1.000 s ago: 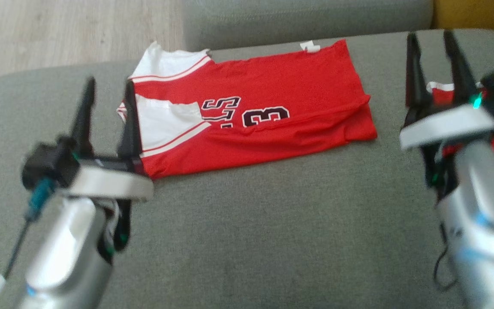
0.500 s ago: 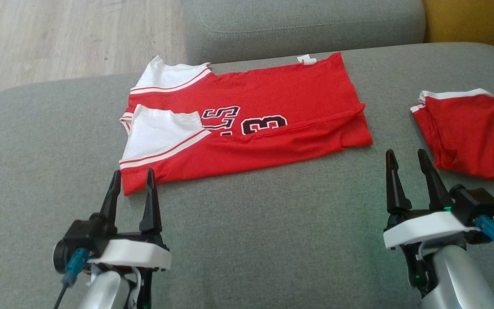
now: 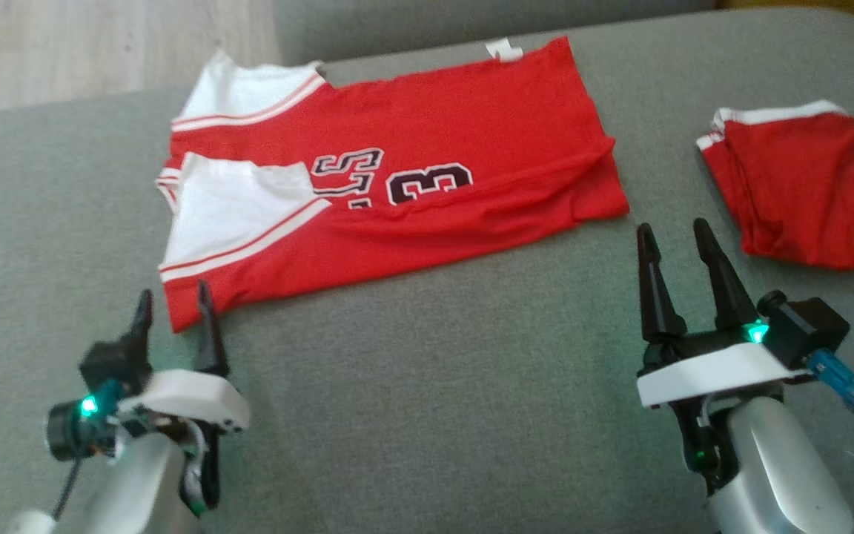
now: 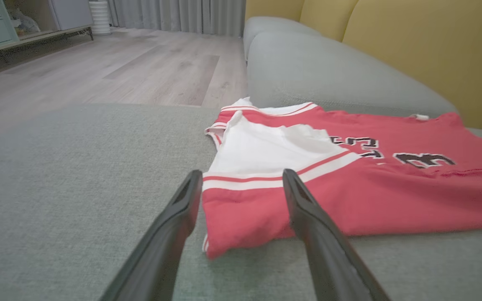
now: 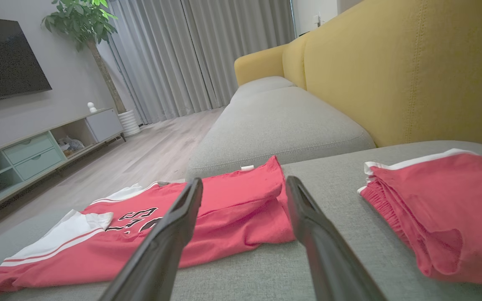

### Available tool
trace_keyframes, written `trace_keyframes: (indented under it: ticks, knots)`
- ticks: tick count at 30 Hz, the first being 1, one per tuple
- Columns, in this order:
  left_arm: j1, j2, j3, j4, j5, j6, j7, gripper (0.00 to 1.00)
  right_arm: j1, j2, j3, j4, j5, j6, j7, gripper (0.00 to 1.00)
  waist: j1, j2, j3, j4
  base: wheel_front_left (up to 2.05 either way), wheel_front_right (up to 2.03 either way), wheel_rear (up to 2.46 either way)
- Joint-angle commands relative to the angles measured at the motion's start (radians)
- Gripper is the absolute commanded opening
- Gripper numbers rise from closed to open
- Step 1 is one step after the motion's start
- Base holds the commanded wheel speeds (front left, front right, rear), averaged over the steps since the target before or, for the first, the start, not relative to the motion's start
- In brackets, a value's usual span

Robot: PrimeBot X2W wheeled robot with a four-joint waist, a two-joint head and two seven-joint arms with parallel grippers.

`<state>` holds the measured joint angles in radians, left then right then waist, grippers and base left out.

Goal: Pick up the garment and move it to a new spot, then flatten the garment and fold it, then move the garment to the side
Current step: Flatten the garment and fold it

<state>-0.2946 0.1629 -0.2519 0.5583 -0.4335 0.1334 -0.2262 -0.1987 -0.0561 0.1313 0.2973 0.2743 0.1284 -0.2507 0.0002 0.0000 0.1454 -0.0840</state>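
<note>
Jersey (image 3: pixel 397 185): red and white, doubled lengthwise, flat on cushion (image 3: pixel 427 400). Sleeve-end corner just ahead of left gripper (image 3: pixel 175 291) tips, framed between them in the wrist view, apparently not touching. Hem-end corner ahead of right gripper (image 3: pixel 673 226), somewhat farther off. Both pairs of fingers spread wide, holding nothing. Shorts (image 3: pixel 798 193) ahead and to the outer side of the right fingers, apart from jersey.

Likely trouble from here:
- Could pinch only the top layer at the left corner, with edges stacked there, and so peel the fold open on the lift.
- Could close at unequal moments, the right fingers having more ground to cover, and so drag or skew the cloth.
- Could shed the loose ridge near the hem end, already puckered, if lifted fast.
- Could dig fingertips into the soft cushion and miss thin fabric altogether.
- Could snag shorts if the right fingers drift outward.
</note>
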Motion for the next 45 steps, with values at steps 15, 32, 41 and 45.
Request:
trace_keyframes:
  ticks: [15, 32, 41, 45]
  knots:
    - [-0.184, 0.062, 0.055, 0.254, -0.059, -0.029, 0.099, 1.0, -0.061, 0.006, 0.076, -0.08, 0.055, 0.002, -0.011, 1.0, -0.0002, 0.0, 0.109, -0.065, 0.0, 0.0, 0.0]
    - [-0.244, 0.05, 0.051, 0.138, -0.041, -0.089, -0.029, 0.0, -0.082, 0.006, 0.017, -0.041, -0.015, 0.002, 0.025, 1.0, -0.0002, 0.0, 0.077, -0.014, 0.0, 0.0, 0.0]
    - [-0.226, 0.038, 0.021, -0.12, 0.036, -0.113, -0.035, 0.0, -0.245, 0.006, -0.084, 0.156, -0.099, 0.002, 0.207, 1.0, -0.0002, 0.0, 0.099, 0.053, 0.0, 0.0, 0.0]
    - [-0.221, 0.031, -0.007, -0.166, 0.055, -0.123, -0.035, 0.0, -0.34, 0.006, -0.136, 0.289, -0.131, 0.002, 0.269, 1.0, -0.0002, 0.0, 0.116, 0.077, 0.0, 0.0, 0.0]
